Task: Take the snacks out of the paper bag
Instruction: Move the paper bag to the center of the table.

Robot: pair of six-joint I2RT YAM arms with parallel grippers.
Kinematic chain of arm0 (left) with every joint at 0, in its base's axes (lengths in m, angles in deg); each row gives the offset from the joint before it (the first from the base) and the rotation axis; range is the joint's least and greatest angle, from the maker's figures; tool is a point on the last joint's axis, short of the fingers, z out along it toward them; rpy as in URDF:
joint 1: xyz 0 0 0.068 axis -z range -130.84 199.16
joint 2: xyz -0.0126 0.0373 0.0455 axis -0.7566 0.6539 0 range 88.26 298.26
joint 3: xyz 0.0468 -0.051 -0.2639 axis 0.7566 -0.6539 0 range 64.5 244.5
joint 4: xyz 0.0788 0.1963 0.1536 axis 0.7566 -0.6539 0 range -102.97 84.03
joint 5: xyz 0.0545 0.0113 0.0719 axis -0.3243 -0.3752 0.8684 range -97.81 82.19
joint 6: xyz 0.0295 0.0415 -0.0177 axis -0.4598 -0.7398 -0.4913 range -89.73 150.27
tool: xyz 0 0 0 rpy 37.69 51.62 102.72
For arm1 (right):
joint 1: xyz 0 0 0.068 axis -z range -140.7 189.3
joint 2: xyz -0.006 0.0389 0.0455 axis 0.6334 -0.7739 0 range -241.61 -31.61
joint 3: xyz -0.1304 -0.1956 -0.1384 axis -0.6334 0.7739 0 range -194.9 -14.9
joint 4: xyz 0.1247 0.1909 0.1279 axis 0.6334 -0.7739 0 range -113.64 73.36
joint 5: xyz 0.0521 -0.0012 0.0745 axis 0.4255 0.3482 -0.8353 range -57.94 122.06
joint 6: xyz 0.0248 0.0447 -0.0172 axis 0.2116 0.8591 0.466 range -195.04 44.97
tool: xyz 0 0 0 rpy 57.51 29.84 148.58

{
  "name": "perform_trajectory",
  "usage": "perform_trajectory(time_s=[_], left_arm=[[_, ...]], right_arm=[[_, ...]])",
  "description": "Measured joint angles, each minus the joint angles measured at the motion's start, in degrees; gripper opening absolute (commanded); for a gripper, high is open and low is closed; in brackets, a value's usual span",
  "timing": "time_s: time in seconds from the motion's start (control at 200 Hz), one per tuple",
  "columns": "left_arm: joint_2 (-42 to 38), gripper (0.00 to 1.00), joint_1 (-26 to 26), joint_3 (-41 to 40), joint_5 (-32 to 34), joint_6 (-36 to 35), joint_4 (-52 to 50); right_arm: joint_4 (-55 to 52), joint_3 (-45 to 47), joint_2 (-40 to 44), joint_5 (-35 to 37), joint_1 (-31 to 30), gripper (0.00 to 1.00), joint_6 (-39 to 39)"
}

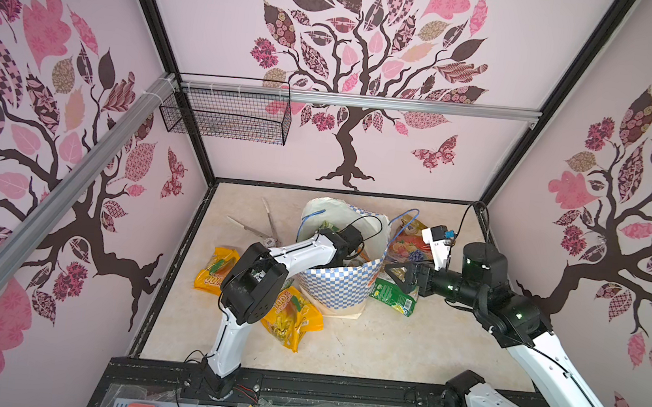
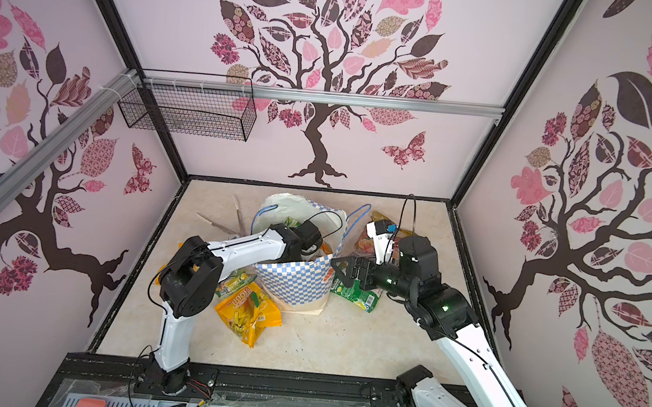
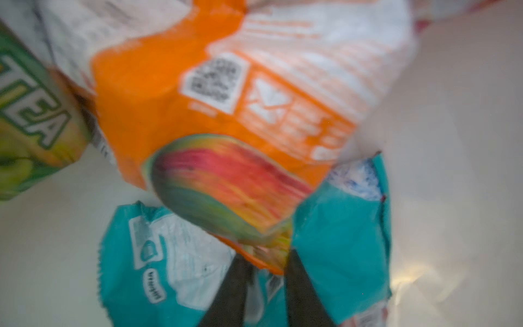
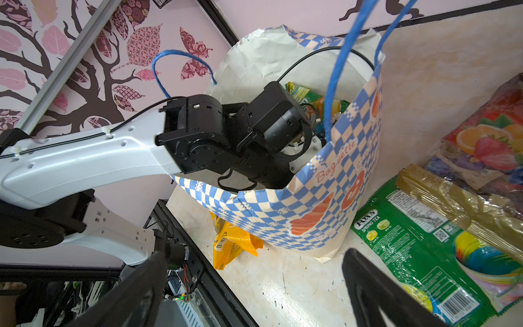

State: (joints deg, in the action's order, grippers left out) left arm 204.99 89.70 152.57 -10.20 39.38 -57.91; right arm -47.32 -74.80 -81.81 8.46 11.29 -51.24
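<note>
The paper bag (image 1: pixel 340 288) (image 2: pixel 295 284) (image 4: pixel 283 209) stands upright mid-table, and my left arm reaches down into its mouth. Inside it, my left gripper (image 3: pixel 266 257) is shut on the lower edge of an orange snack packet (image 3: pixel 169 113). A teal packet (image 3: pixel 339 240) and a green tea packet (image 3: pixel 28 127) lie around it. My right gripper (image 1: pixel 395 276) (image 2: pixel 340 268) (image 4: pixel 254 253) hangs open beside the bag's right wall, holding nothing. Below it lies a green FOX'S packet (image 1: pixel 395 296) (image 4: pixel 418 246). Two yellow-orange packets (image 1: pixel 214 269) (image 1: pixel 291 318) lie left of the bag.
A fruit-print packet (image 1: pixel 410 250) (image 4: pixel 486 141) and a gold one (image 4: pixel 452 198) lie right of the bag near the wall. Metal scissors (image 1: pixel 260 226) rest behind my left arm. A black wire basket (image 1: pixel 226 113) hangs on the back wall.
</note>
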Motion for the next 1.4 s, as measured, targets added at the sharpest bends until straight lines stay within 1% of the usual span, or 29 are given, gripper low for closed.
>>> perform_trajectory(time_s=[0.145, 0.705, 0.895, 1.0, 1.23, 1.4], left_arm=[[-0.7, 0.00, 0.0, -0.5, 0.7, 0.3, 0.2], [-7.3, 0.00, 0.0, -1.1, 0.5, 0.3, -0.1], [-11.8, 0.00, 0.0, -0.8, 0.4, 0.3, -0.2], [-14.8, 0.00, 0.0, 1.0, 0.5, 0.3, -0.3], [-19.9, 0.00, 0.0, 8.0, 1.2, -0.1, -0.2], [-22.1, 0.00, 0.0, 8.8, 2.1, -0.2, 0.0]], right_arm=[[0.0, 0.0, 0.0, 0.0, 0.0, 1.00, 0.1], [0.0, 0.0, 0.0, 0.0, 0.0, 1.00, 0.4], [0.0, 0.0, 0.0, 0.0, 0.0, 1.00, 0.4], [0.0, 0.0, -0.1, 0.0, 0.0, 1.00, 0.5], [0.1, 0.0, -0.3, 0.0, 0.0, 1.00, 0.5], [0.1, 0.1, -0.3, 0.0, 0.0, 1.00, 0.5]])
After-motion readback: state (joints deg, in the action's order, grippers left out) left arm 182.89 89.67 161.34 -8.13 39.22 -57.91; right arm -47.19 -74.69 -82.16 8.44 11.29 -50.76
